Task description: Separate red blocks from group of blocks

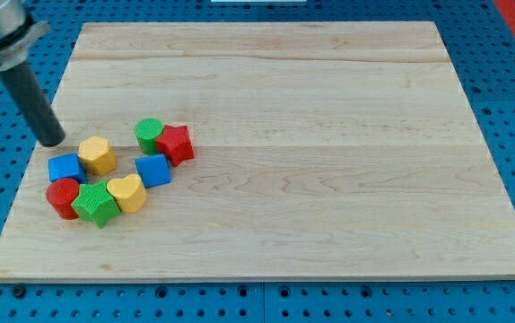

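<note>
The board (311,179) is bare but for a cluster near its left edge, toward the bottom-left corner. There is no hand to spread or pinch, only a rod; my tip (52,140) rests just behind the blue block (65,167), beside the yellow one (98,155). The red star (176,144) touches the green cylinder (149,135) on the cluster's right; the red cylinder (62,197) seems to press the green star (96,204). A blue cube (153,170) and yellow heart (128,192) sit between. A push from here would likely drag neighbours along, or send the red cylinder off the edge.
</note>
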`<state>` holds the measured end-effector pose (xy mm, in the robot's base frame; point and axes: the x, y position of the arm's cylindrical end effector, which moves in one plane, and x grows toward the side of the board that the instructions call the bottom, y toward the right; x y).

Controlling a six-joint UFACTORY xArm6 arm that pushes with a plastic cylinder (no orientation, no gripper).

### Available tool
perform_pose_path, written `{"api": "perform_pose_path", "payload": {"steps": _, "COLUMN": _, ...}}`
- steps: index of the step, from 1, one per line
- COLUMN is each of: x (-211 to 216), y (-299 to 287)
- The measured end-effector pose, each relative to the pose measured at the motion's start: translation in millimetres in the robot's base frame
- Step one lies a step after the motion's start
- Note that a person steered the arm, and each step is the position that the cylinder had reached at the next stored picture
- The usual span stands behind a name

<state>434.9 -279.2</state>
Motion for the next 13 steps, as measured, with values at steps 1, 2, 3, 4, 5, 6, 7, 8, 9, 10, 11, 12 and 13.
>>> {"api": "perform_pose_path", "payload": {"steps": 1, "x": 0.1, "y": -18.2}}
{"api": "perform_pose_path", "payload": {"steps": 2, "x": 15.7, "y": -19.1}}
{"api": "perform_pose_path", "payload": {"steps": 3, "x": 75.2, "y": -15.0}}
{"api": "perform_pose_path", "payload": {"steps": 4, "x": 135.9, "y": -12.9}}
{"api": "perform_pose_path", "payload": {"steps": 5, "x": 120.0, "y": 30.9}}
{"api": "perform_pose_path", "payload": {"steps": 6, "x": 91.9, "y": 52.5}}
{"api": "perform_pose_path", "payload": {"steps": 7, "x": 66.9, "y": 64.8}}
{"api": "perform_pose_path", "payload": {"steps": 8, "x": 51.5, "y": 84.5}}
{"api": "perform_pose_path", "payload": {"steps": 9, "x": 33.6, "y": 110.2}}
{"api": "perform_pose_path", "payload": {"steps": 10, "x": 25.6, "y": 125.0}}
{"api": "perform_pose_path", "payload": {"steps": 11, "x": 20.5, "y": 93.1}}
{"api": "perform_pose_path", "payload": {"steps": 12, "x": 17.0, "y": 79.0}}
{"api": "perform_pose_path", "payload": {"steps": 13, "x": 16.4, "y": 145.6}}
